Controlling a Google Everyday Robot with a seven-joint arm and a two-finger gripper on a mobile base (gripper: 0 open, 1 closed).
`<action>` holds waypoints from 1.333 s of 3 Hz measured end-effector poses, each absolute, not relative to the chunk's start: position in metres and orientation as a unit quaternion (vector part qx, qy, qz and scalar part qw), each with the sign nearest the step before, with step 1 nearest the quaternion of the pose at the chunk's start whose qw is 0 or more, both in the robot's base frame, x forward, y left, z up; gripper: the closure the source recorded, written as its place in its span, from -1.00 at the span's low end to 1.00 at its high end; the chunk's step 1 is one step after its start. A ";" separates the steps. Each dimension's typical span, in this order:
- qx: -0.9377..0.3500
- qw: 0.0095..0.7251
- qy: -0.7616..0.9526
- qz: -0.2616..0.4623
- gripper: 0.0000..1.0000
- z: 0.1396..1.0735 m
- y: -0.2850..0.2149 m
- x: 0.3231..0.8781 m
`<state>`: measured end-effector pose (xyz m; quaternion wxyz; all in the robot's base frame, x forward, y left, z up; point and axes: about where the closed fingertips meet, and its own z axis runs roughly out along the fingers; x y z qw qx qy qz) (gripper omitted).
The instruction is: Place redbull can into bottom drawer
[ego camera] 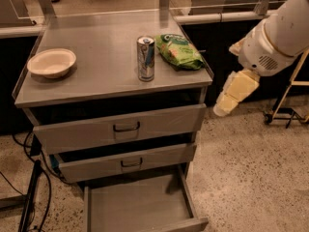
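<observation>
The redbull can (146,58), slim, silver and blue, stands upright on the grey cabinet top (96,76) near its front edge, just left of the green snack bag (179,50). The bottom drawer (140,206) is pulled open below the two upper drawers and its flat floor is bare. My gripper (226,104) hangs off the white arm to the right of the cabinet, higher than the cabinet top, well away from the can. It holds nothing I can see.
A cream bowl (51,62) sits at the left of the cabinet top. The top drawer (125,127) and middle drawer (129,162) stick out slightly. Cables (29,197) lie on the floor at left; a stand's legs (285,114) are at right.
</observation>
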<state>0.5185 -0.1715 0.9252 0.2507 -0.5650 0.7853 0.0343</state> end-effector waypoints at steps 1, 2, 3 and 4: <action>-0.557 0.271 0.784 0.038 -1.00 0.919 -0.166 0.543; -0.557 0.289 0.776 0.060 -1.00 0.914 -0.147 0.556; -0.557 0.289 0.776 0.061 -1.00 0.914 -0.146 0.556; -0.531 0.322 0.779 0.086 -1.00 0.906 -0.126 0.572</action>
